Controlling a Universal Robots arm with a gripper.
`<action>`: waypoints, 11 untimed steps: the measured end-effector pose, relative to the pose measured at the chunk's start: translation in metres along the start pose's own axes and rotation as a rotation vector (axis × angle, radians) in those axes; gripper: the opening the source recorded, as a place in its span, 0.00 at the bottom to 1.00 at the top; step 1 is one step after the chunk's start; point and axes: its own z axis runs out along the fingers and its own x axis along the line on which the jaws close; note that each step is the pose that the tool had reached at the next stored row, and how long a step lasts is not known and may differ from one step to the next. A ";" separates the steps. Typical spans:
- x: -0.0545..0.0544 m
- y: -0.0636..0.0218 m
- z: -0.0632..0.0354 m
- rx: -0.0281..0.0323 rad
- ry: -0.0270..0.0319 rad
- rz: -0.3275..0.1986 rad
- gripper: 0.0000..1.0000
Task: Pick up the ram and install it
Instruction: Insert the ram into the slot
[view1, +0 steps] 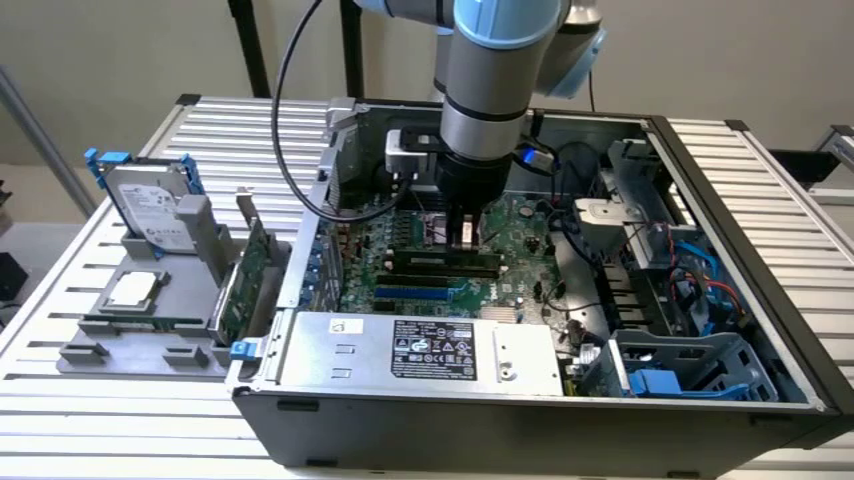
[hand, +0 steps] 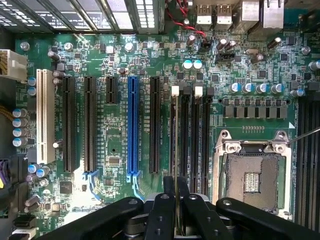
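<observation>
Wrist view | step: install, ram (hand: 176, 150) edge-on, along the slots (hand: 194, 140) | gripper (hand: 177, 186): closed on ram | seating: not possible to tell | move probably calls for exact alignment, then even straight push; tilt could make it jam

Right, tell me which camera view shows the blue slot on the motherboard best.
The wrist view: it shows the blue slot from above along its whole length, with the light-blue latch at one end. The exterior view shows it only as a small blue strip inside the case, seen at a slant.
</observation>
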 end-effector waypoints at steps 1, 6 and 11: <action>0.000 0.0000 0.0002 0.0000 0.0001 0.000 0.00; 0.000 0.0000 0.0016 0.0000 0.0002 0.000 0.00; 0.000 -0.0001 0.0033 0.0000 0.0002 0.000 0.00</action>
